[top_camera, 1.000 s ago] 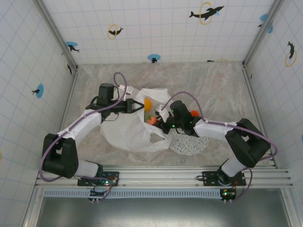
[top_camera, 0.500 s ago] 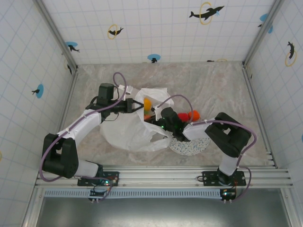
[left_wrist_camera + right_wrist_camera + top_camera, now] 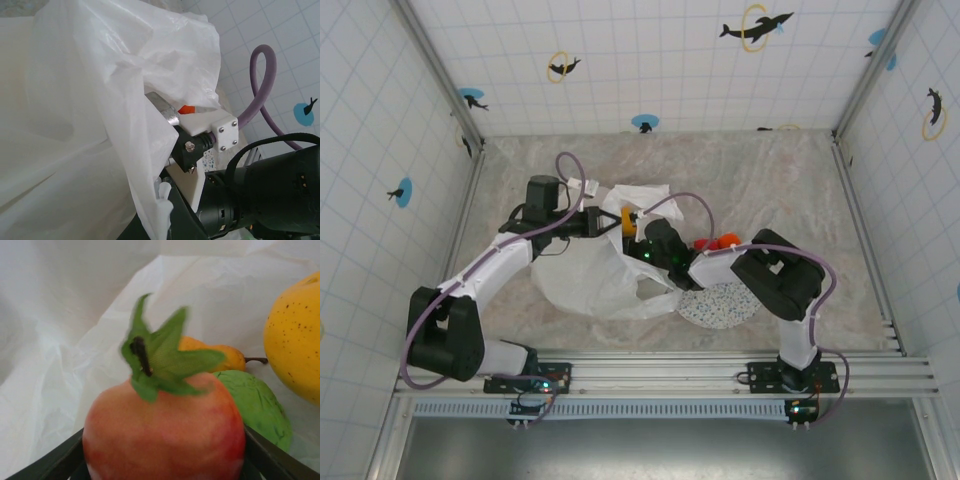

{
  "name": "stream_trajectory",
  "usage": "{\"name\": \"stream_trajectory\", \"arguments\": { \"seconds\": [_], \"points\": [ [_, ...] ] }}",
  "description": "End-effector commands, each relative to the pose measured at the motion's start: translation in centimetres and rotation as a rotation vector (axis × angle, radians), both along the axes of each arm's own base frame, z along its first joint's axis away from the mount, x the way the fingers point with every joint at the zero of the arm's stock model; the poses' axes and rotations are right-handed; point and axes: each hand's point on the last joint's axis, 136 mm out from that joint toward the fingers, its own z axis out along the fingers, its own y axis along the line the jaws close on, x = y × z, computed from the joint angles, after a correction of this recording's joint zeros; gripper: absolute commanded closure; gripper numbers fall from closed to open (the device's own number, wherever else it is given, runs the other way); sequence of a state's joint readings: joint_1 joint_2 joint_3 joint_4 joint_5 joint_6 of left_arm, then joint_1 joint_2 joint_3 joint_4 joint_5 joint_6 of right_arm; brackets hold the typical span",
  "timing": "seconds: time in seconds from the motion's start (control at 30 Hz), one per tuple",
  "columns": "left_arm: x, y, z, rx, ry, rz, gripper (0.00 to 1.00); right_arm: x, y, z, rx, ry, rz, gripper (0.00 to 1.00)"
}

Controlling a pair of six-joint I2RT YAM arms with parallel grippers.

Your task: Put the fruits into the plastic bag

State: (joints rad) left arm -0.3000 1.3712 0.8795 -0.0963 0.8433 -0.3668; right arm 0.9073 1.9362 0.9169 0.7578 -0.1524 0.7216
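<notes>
Two robot arms meet over a large, thin, translucent white plastic bag [image 3: 585,285] that lies crumpled left of the middle of a marbled grey table [image 3: 770,180], its mouth facing the right arm.

From the left edge side, the left gripper [image 3: 607,222] sits at the raised rim of the bag, apparently to hold the mouth up so the other arm can get in. From its wrist camera, white film drapes over the fingers, so I cannot tell whether they pinch the plastic or only prop it.

From the right, the right gripper [image 3: 642,246] reaches into the bag mouth. Its two dark fingers [image 3: 47,462] press on either side of a glossy red toy fruit [image 3: 165,425] with a green leafy top, held upright just above the bag's floor. It looks ready to be let go.

Three fruits already lie inside, close behind it:
- a yellow speckled round fruit [image 3: 295,340]
- a crinkled green fruit [image 3: 257,412]
- an orange pear-shaped fruit [image 3: 222,356] with a brown stem

Outside, a small red fruit [image 3: 705,244] and an orange fruit [image 3: 728,240] sit side by side on the table, just beyond a round speckled white plate [image 3: 725,303] near the table's near edge. They are not yet bagged, so the task seems a little past halfway.
</notes>
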Motion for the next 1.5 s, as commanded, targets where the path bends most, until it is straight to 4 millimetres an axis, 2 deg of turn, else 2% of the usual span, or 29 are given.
{"name": "stream_trajectory", "arguments": {
  "seconds": [0.0,0.13,0.27,0.6,0.73,1.13,1.33,1.47],
  "points": [
    [0.3,0.4,1.1,0.006,-0.047,0.018,1.0,0.3,0.4,1.1,0.013,0.002,0.018,0.23],
    [0.4,0.5,1.1,0.012,-0.049,0.021,1.0,0.1,-0.2,1.5,0.004,-0.012,0.024,0.18],
    [0.4,0.6,0.9,0.022,-0.046,0.026,1.0,0.0,-0.5,1.8,0.012,0.005,0.042,0.09],
    [0.4,0.6,1.0,0.022,-0.051,0.026,1.0,-0.4,-2.0,2.6,-0.002,0.022,0.068,0.09],
    [0.4,0.6,1.0,0.023,-0.048,0.027,1.0,-0.9,-3.6,2.9,-0.021,0.028,0.076,0.08],
    [0.3,0.5,0.9,0.019,-0.042,0.021,1.0,-2.0,-9.4,1.3,-0.223,-0.01,0.019,0.11],
    [0.3,0.4,0.5,0.016,-0.025,0.018,1.0,-3.4,-10.9,2.0,-0.253,-0.047,0.063,0.14],
    [0.3,0.4,0.5,0.015,-0.019,0.018,1.0,-3.6,-13.1,2.6,-0.277,-0.101,0.005,0.14]
  ]
}}
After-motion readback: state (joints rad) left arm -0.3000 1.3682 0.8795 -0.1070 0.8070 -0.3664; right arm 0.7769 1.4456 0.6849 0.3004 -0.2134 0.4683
